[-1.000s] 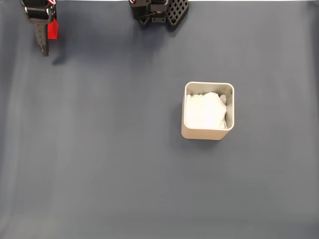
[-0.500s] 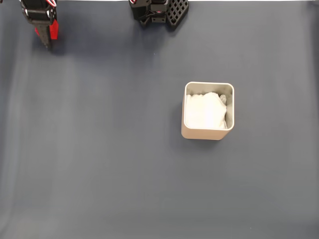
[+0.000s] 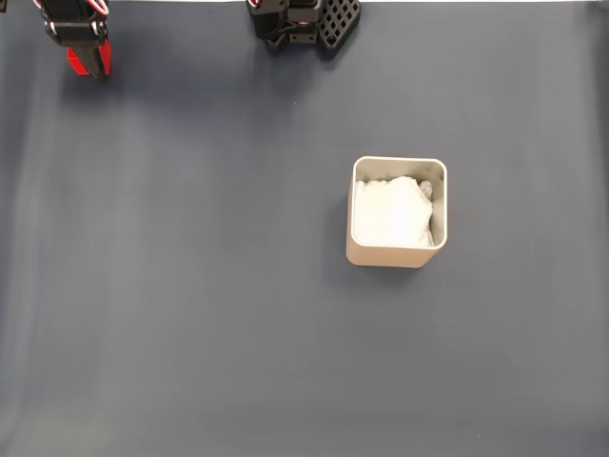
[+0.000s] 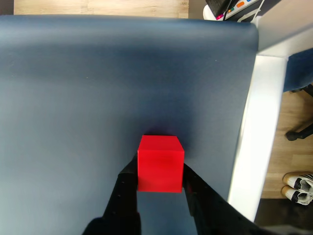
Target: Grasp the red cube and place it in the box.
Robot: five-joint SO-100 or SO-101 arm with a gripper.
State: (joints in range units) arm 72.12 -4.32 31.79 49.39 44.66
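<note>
Dark blue-grey mat [image 3: 238, 314] covers the whole table in the fixed view; in the wrist view the mat ends at a white table edge [image 4: 252, 142] on the right, w/ wood floor and a pair of shoes [image 4: 298, 187] beyond it.

The box [image 3: 396, 255], beige w/ rounded corners, sits right of centre in the fixed view, upright, alone on the mat. Inside: white soft padding [image 3: 390, 214] filling most of it, nothing else seen in it.

The gripper [image 3: 88, 65] is at the top-left corner of the fixed view, well apart from the box. The black arm base [image 3: 304, 21] sits at top centre. The red cube [image 4: 161, 163] is between the two black fingers [image 4: 124, 196] in the wrist view: jaws closed in on its left and right faces, open only as wide as the cube, which fills the gap. In the fixed view the cube [image 3: 78, 60] shows as red on both sides of the gripper tip.

Vs 1 s ago: gripper tip then reached further down the frame, w/ red only on its right side. By 0.5 s ago it had pulled up toward the top edge; now a bit higher again, red more exposed. Box and padding unchanged.
</note>
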